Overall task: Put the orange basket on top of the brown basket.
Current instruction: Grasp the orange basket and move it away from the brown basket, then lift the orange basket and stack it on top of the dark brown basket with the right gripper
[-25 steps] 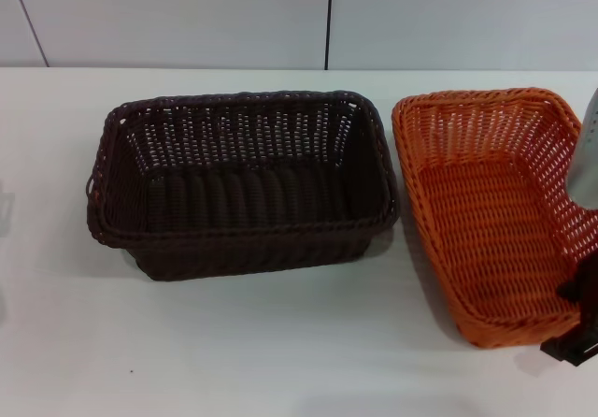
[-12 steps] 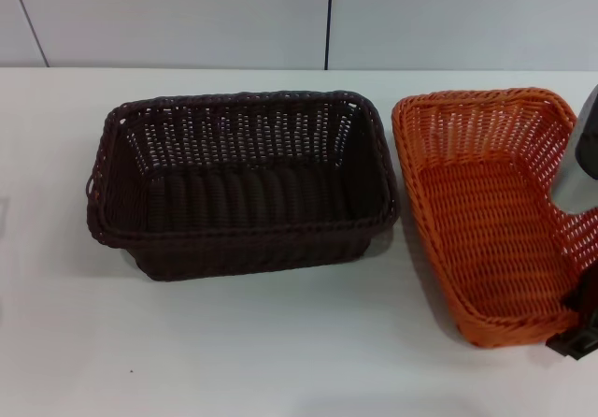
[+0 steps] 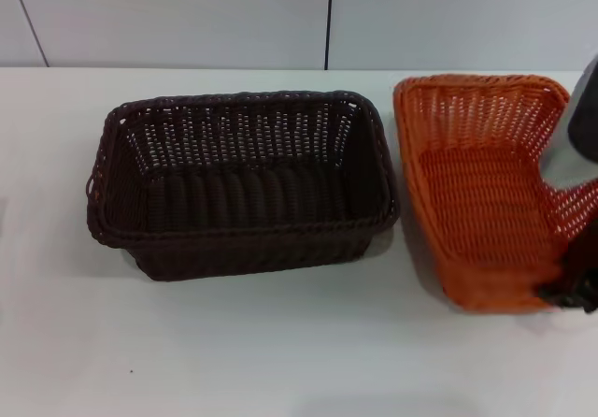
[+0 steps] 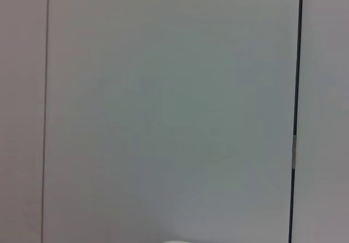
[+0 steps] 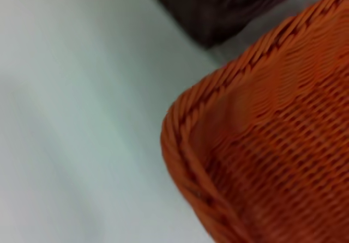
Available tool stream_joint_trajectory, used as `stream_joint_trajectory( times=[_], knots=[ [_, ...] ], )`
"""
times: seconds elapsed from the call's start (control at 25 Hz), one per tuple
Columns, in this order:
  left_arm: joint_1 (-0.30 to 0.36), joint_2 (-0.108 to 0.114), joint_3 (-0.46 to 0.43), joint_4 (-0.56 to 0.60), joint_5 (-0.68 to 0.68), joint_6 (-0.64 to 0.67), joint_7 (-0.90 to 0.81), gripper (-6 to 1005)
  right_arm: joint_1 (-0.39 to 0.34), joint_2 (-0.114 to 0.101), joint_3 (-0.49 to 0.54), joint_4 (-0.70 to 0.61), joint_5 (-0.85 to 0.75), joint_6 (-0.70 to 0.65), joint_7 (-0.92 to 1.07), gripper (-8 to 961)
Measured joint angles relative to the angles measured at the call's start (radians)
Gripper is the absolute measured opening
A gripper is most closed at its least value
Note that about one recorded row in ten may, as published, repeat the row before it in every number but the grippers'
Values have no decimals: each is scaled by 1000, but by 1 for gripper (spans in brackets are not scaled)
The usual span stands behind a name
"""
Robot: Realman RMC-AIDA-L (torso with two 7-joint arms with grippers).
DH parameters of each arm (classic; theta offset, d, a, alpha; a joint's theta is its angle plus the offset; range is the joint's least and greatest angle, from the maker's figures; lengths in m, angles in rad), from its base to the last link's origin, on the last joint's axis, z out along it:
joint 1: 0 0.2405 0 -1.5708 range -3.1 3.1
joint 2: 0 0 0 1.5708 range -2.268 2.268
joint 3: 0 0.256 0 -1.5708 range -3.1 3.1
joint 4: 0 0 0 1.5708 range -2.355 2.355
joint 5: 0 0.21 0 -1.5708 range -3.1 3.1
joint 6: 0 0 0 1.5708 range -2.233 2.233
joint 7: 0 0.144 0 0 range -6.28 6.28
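White bench (image 3: 280, 361) carries the brown basket (image 3: 238, 183) at centre, with the orange basket (image 3: 486, 193) just beside it on my right, tilted. I see my right claw (image 3: 570, 291) at the orange basket's near right corner; I cannot tell whether it is clamped. My left claw is out of sight.

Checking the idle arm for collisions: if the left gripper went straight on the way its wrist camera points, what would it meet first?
Only the plain wall panel shows ahead in the left wrist view, so probably that; how far off is unclear. Neither basket lies in that line.
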Motion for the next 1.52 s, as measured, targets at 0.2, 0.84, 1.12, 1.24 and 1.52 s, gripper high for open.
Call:
stream_joint_trajectory(
  times=[0.2, 0.84, 1.12, 1.24, 1.52],
  knots=[
    [0, 0, 0, 6, 0, 1, 0, 840, -8, -1, 7, -131, -4, 4, 68, 234],
    [1, 1, -1, 15, -1, 18, -1, 840, 51, -5, -147, -390, -99, 81, -43, 172],
    [2, -1, -1, 19, -4, 18, -1, 840, 14, -2, -364, -401, -160, 154, -435, 169],
    [6, -4, 1, 19, -5, 17, -19, 840, 1, -4, -418, -398, -184, 221, -549, 168],
    [7, -6, 8, 19, -6, 11, -54, 840, -31, -15, -422, -384, -180, 363, -753, 165]
  ],
)
